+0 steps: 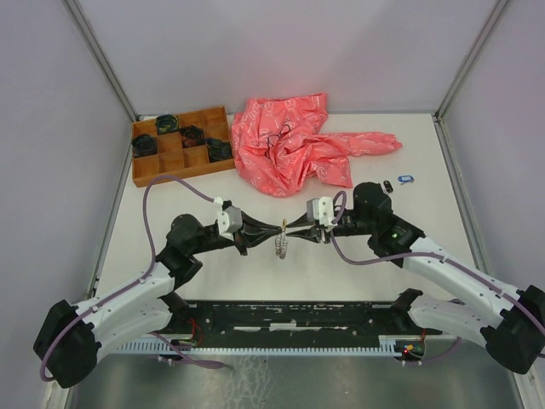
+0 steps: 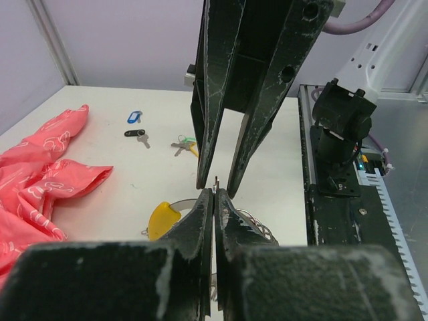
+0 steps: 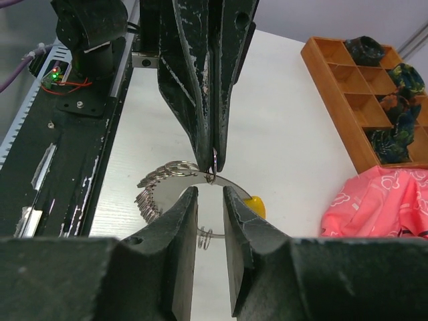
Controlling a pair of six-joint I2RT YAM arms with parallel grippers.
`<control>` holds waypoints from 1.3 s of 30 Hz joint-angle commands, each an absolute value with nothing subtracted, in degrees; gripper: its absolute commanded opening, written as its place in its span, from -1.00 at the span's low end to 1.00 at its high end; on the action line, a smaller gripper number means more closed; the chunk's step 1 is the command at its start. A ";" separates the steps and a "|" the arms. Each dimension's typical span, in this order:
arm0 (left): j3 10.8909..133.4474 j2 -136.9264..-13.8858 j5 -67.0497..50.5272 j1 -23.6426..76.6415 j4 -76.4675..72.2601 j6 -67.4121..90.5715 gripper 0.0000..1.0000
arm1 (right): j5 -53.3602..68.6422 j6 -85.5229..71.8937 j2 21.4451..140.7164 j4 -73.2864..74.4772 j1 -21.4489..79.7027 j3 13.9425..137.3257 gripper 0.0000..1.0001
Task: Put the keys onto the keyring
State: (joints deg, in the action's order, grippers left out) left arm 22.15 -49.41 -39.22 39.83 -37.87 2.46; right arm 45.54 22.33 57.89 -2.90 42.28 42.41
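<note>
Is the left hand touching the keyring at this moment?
Touching. The right wrist view shows it: the left hand is closed, and its tips pinch the silver band of the keyring, with no gap visible there.

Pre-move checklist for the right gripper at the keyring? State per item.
1. Left gripper clamped on keyring: ok.
2. Right gripper open, tips at the ring: ok.
3. Key in right gripper: not ok, none visible in it.
4. All keys on ring: not ok, loose keys lie on the table.
5. Ring's opening located: cannot tell, the left gripper hides it.
6. Pink cloth apart from both grippers: ok.
</note>
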 commanded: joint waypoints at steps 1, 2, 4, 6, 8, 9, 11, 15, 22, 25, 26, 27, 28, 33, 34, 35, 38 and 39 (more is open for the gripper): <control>24.80 -49.55 -41.16 39.73 -43.27 1.32 -0.95 | 47.90 21.65 58.69 -3.58 42.54 45.17 -0.43; 24.82 -49.66 -41.36 39.72 -43.37 1.32 -0.95 | 47.90 21.46 58.81 -3.60 42.47 45.18 -0.43; 24.91 -49.75 -41.56 39.75 -43.41 1.31 -0.95 | 48.02 21.04 59.05 -3.88 42.46 45.26 -0.45; 24.94 -49.96 -41.66 39.73 -43.42 1.27 -0.95 | 48.28 20.36 59.26 -4.71 42.46 45.26 -0.47; 24.94 -50.17 -41.81 39.71 -43.50 1.30 -0.95 | 48.47 19.75 59.38 -5.11 42.50 45.33 -0.48; 24.98 -50.26 -41.83 39.72 -43.52 1.32 -0.95 | 48.51 19.49 59.34 -5.16 42.50 45.28 -0.49; 24.98 -50.34 -41.86 39.71 -43.51 1.24 -0.95 | 48.51 19.06 59.36 -5.29 42.45 45.44 -0.50; 24.88 -50.48 -41.66 39.70 -43.33 1.15 -0.95 | 48.60 18.26 59.28 -5.45 42.50 45.53 -0.51; 24.93 -50.80 -41.57 39.68 -43.42 1.14 -0.95 | 48.42 17.25 59.34 -5.73 42.49 45.81 -0.54; 24.98 -50.78 -41.62 39.72 -43.44 1.14 -0.95 | 48.30 16.89 59.79 -5.68 42.54 45.90 -0.64; 25.02 -50.77 -41.61 39.74 -43.35 1.14 -0.95 | 48.25 16.88 59.94 -5.45 42.49 46.07 -0.69; 25.05 -50.64 -41.58 39.73 -43.21 1.10 -0.95 | 48.06 17.00 59.99 -5.08 42.54 46.24 -0.76; 25.04 -50.56 -41.62 39.74 -42.80 0.95 -0.95 | 47.81 17.22 60.00 -4.48 42.51 46.47 -0.84; 26.68 -49.83 -41.59 39.73 -35.12 -2.64 -0.93 | 46.51 19.89 59.98 2.25 42.46 49.11 -0.99; 27.20 -49.65 -41.50 39.69 -32.87 -3.63 -0.91 | 46.42 20.58 60.09 3.94 42.47 49.91 -0.99; 27.82 -49.51 -41.49 39.71 -30.75 -4.70 -0.89 | 46.41 21.28 60.11 5.49 42.45 50.56 -0.99; 29.43 -49.50 -41.55 39.73 -25.56 -6.93 -0.82 | 46.41 22.93 60.27 9.70 42.47 52.34 -0.99; 29.83 -49.56 -41.72 39.74 -24.42 -7.35 -0.80 | 46.41 23.63 60.35 11.20 42.45 52.83 -0.99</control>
